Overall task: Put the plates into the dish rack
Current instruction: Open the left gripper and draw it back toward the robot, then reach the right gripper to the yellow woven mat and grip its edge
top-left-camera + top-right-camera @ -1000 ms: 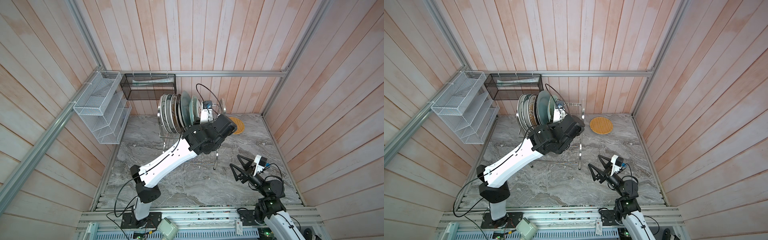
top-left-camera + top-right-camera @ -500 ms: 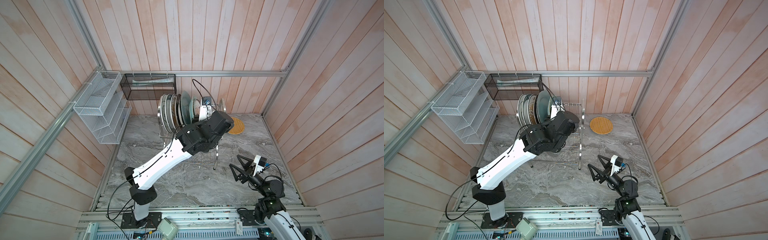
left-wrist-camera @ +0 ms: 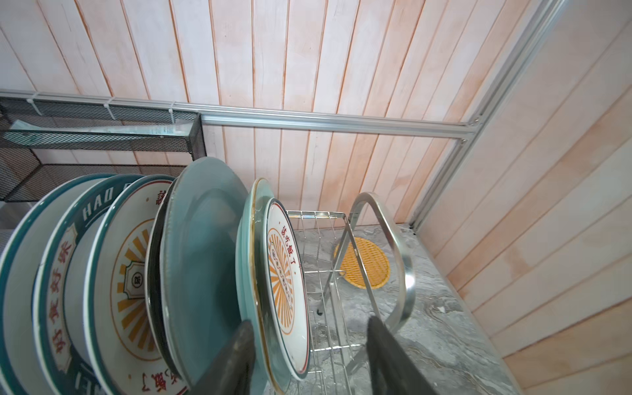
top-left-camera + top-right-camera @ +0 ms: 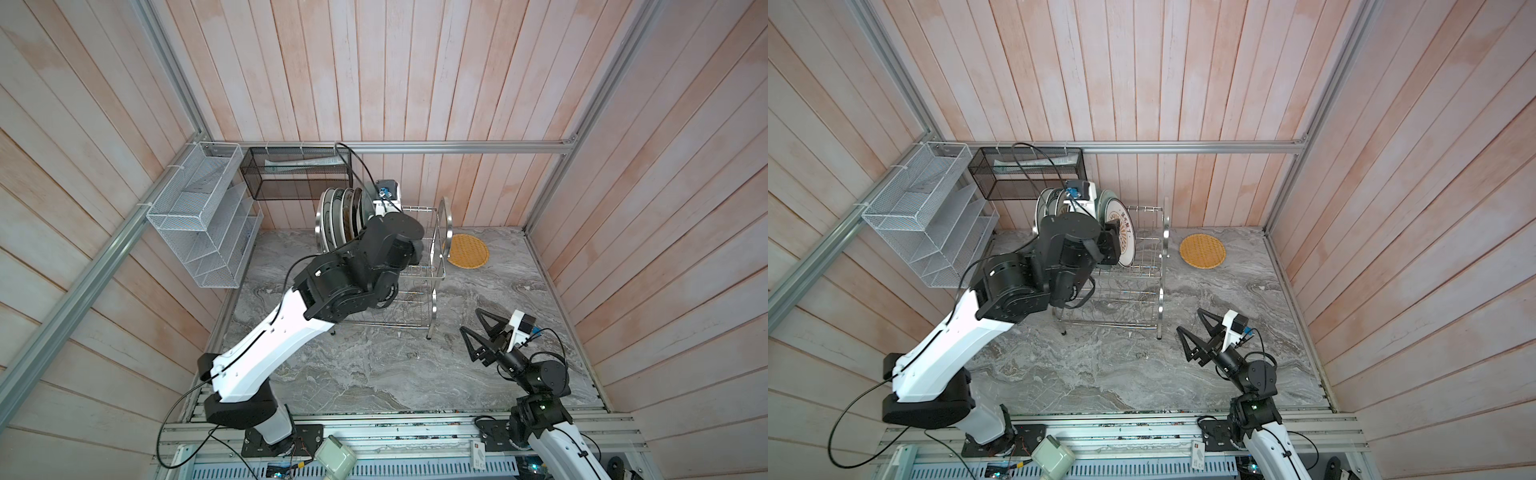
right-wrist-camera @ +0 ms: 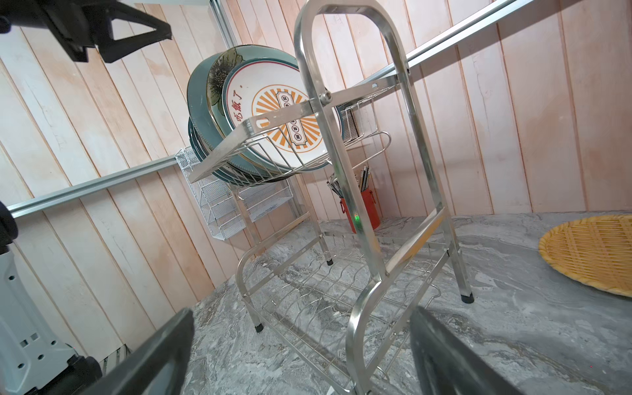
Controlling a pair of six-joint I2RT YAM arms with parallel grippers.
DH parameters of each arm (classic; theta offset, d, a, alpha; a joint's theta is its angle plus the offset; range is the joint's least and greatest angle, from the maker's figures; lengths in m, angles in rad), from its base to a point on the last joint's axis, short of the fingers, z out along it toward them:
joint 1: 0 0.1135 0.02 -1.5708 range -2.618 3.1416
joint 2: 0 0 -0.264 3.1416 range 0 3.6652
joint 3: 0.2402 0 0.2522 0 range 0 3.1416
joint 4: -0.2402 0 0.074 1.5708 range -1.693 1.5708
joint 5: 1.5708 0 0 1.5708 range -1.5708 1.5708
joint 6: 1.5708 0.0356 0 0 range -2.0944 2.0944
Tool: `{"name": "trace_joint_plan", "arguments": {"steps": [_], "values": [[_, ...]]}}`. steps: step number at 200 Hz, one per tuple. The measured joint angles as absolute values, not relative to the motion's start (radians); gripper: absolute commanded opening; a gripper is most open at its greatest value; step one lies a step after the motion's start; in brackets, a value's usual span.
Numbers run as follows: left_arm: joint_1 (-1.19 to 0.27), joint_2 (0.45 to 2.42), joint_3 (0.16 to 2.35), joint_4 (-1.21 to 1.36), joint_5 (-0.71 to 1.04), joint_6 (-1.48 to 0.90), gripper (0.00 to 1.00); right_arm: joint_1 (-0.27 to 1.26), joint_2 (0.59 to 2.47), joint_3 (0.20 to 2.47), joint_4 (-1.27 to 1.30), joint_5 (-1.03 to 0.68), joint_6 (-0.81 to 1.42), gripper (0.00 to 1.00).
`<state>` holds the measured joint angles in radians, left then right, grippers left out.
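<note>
The dish rack [image 4: 441, 232] [image 4: 1162, 245] [image 3: 405, 273] [image 5: 342, 143] stands at the back of the table. Several plates [image 4: 338, 218] stand upright in its top tier. The white sunburst plate [image 4: 1126, 237] [image 3: 289, 287] [image 5: 287, 116] is the last in the row, next to a pale green one [image 3: 248, 273]. My left gripper [image 3: 309, 345] is open and straddles the rims of these two; its far finger [image 3: 381, 345] is clear of the sunburst plate. An orange lattice plate [image 4: 468, 251] [image 4: 1202, 251] [image 5: 591, 253] lies flat at the back right. My right gripper [image 4: 469, 319] [image 4: 1189, 319] [image 5: 304, 328] hovers open and empty in front of the rack.
A white mesh organiser [image 4: 199, 224] hangs on the left wall and a black mesh basket [image 4: 299, 174] on the back wall. A red utensil holder [image 5: 362, 212] stands behind the rack. The rack's lower tier [image 5: 328, 294] holds no plates. Wooden walls close in three sides.
My left jaws have opened and let go of the sunburst plate, which now stands in the rack. The left arm has shifted left. The right arm has not moved.
</note>
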<state>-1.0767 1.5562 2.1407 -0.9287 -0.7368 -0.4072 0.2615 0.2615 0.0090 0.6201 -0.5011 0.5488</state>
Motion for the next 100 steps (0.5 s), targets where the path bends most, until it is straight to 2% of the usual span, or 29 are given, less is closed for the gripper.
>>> {"name": "trace_joint_plan", "arguments": {"steps": [30, 62, 100], "values": [[-1.074, 1.254, 1.781, -0.813, -0.605, -0.391, 0.99, 0.262, 0.264, 0.018, 0.566, -0.455, 0.558, 0.98], [-1.062, 0.874, 1.377, -0.698, -0.492, -0.369, 1.00, 0.262, 0.318, 0.112, 0.452, -0.382, 0.583, 0.98], [-1.060, 0.518, 1.030, -0.624, -0.443, -0.355, 1.00, 0.261, 0.457, 0.243, 0.346, -0.257, 0.628, 0.98]]}}
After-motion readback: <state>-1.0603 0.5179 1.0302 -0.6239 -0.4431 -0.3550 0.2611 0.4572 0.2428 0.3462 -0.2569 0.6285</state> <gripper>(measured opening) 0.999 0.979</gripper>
